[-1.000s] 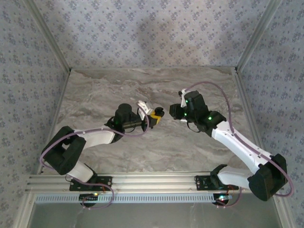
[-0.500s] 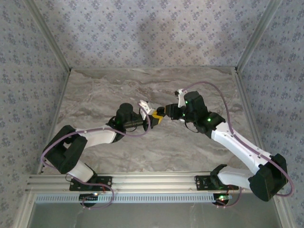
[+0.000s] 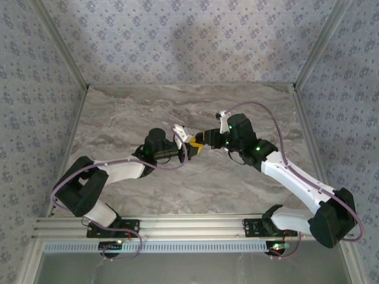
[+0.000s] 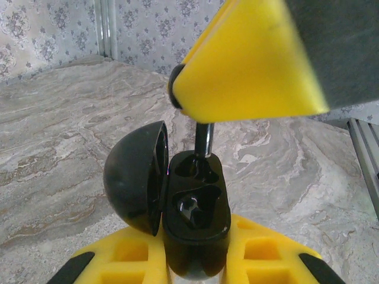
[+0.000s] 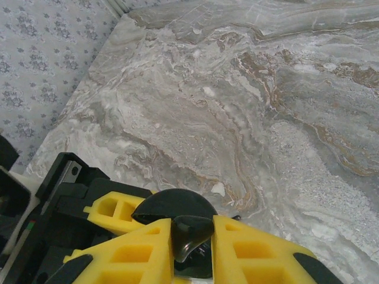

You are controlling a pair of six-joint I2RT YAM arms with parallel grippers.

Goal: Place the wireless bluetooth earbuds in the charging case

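From above, the right gripper (image 3: 203,138) has slid left over the grey marble table (image 3: 118,112) to meet the left gripper (image 3: 190,147). Left wrist view: the left gripper squeezes the black open charging case (image 4: 195,201), and a tiny black earbud (image 4: 205,139) pokes its stem into the far hole. Right wrist view: the right gripper pinches that earbud tight. Almost in, I think.

Above the worktop (image 3: 118,118), the left gripper (image 4: 194,260) holds the charging case (image 4: 195,204), lid (image 4: 133,177) leftward, beneath the right gripper (image 5: 192,244)'s earbud (image 4: 205,139).
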